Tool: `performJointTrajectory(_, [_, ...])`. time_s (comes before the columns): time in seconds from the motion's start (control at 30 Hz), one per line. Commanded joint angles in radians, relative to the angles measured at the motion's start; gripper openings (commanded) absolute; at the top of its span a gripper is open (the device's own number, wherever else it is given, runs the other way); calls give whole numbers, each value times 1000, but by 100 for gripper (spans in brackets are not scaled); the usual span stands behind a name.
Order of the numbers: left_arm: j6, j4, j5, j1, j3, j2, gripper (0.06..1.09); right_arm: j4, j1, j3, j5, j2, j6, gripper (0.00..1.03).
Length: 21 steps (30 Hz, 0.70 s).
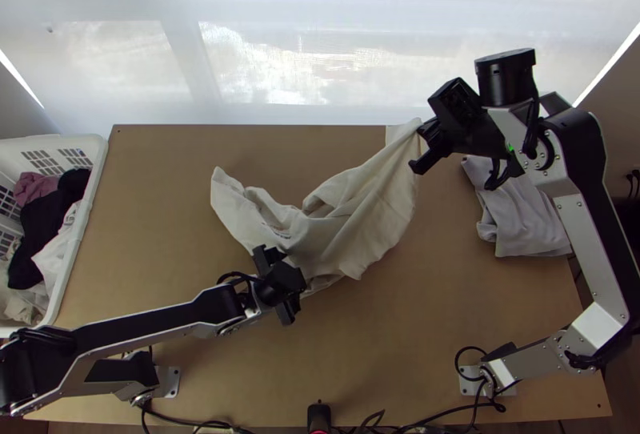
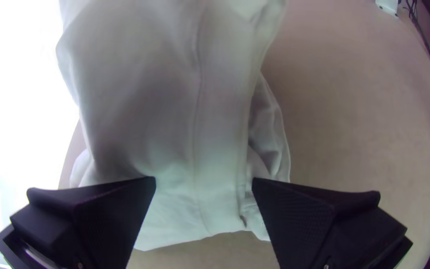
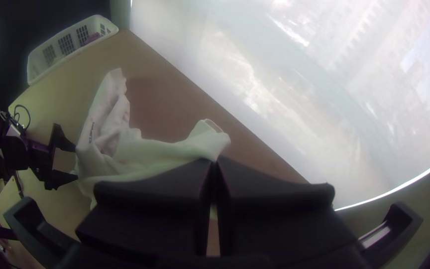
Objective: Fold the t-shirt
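T-shirt, bunched and creased, slopes from the right gripper, which pinches one end of it, down to just in front of the left gripper, whose fingers stand spread. Its loose far end lies past the left gripper, well apart from the right one.
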Motion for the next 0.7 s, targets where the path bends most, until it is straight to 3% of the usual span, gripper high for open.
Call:
performJointTrajectory(0.0, [-21,-15,-3,-13,24,39,94,0,-2,-7,-1,-5,0,3])
performJointTrajectory(0.03, [-21,-15,-9,-10,23,47,93,0,-2,-7,-1,-7,0,3])
performJointTrajectory(0.1, [-23,-5,-29,0,20,73,80,0,-2,-7,-1,-7,0,3])
performJointTrajectory(0.27, [-9,11,-29,60,44,134,9,0,-4,-10,-1,-16,0,3])
performJointTrajectory(0.67, [-7,-67,-30,241,231,-97,9,2,-15,-2,-1,-42,0,3])
